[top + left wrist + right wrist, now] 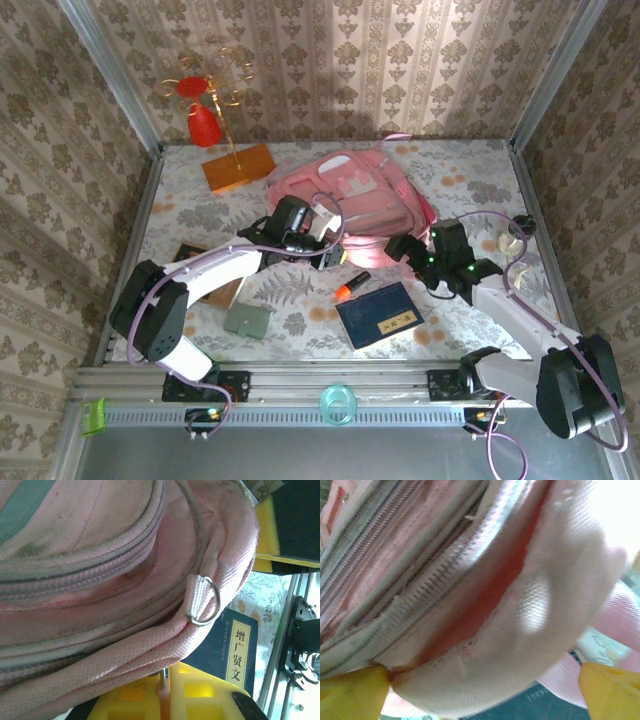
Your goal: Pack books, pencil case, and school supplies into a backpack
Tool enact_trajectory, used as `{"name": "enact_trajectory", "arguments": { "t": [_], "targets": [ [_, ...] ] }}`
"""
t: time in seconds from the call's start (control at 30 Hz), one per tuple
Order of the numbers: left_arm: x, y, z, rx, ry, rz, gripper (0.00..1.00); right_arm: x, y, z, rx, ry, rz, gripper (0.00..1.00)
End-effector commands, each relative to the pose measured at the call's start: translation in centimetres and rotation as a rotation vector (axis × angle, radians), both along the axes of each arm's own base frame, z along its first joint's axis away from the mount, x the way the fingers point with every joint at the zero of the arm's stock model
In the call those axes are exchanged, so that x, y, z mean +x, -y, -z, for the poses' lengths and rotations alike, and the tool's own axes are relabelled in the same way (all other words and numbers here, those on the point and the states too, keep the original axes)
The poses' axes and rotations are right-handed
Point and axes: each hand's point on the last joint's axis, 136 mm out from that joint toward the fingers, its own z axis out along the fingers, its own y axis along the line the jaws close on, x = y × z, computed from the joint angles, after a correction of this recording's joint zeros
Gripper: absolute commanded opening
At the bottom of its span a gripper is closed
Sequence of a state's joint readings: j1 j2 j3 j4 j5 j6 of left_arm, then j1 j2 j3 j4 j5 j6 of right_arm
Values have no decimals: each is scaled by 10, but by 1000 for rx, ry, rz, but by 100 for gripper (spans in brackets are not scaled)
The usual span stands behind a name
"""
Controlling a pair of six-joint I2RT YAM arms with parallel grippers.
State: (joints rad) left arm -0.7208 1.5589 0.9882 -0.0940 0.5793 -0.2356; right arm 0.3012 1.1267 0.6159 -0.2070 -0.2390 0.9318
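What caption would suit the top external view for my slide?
The left pincer and right pincer at the pink backpack; navy book and orange-black marker lie on the table.

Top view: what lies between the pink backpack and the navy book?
In the top view, the orange-and-black marker lies between the backpack and the navy book, close to the book's far left corner.

The backpack (350, 190), marker (351, 286) and navy book (380, 314) crowd the middle; the table's (480, 175) far-right corner lies open.
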Motion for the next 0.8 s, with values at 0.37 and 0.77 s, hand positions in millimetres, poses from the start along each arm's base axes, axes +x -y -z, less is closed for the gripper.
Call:
{"name": "enact_trajectory", "arguments": {
  "t": [0.37,0.77],
  "targets": [
    [17,-36,-10,-4,76,-72,0,46,48,-39,-32,154,137,2],
    [55,-84,8,3,38,-242,0,51,55,-58,1,202,140,0]
  ]
}}
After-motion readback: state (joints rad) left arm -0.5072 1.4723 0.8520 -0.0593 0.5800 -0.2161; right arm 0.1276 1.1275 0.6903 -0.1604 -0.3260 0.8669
